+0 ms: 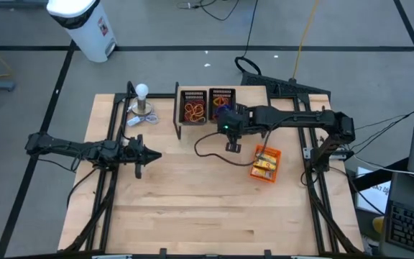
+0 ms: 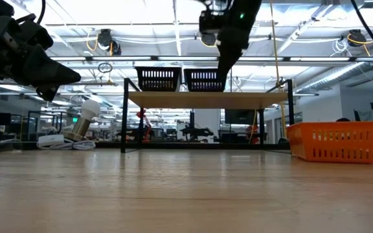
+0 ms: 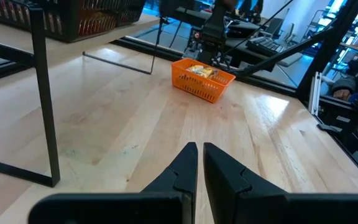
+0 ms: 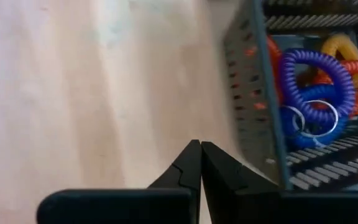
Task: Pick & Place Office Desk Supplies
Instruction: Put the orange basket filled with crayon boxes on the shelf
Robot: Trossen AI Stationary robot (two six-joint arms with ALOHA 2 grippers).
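Right gripper [image 4: 200,144] being held clenched on nothing, just beside the black mesh bin [image 1: 222,103] at 12 o'clock; coiled purple, blue and orange plastic rings [image 4: 319,81] lying inside it; left gripper [image 3: 200,148] clenched, empty, hovering at 9 o'clock; yellow rectangular packets [image 1: 264,167] sitting in the orange plastic basket [image 1: 266,174] at 3 o'clock

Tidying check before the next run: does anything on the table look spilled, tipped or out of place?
Nothing stands out. The two black mesh bins sit upright on their shelf, the orange bin holds its yellow packets, and nothing has spilled.
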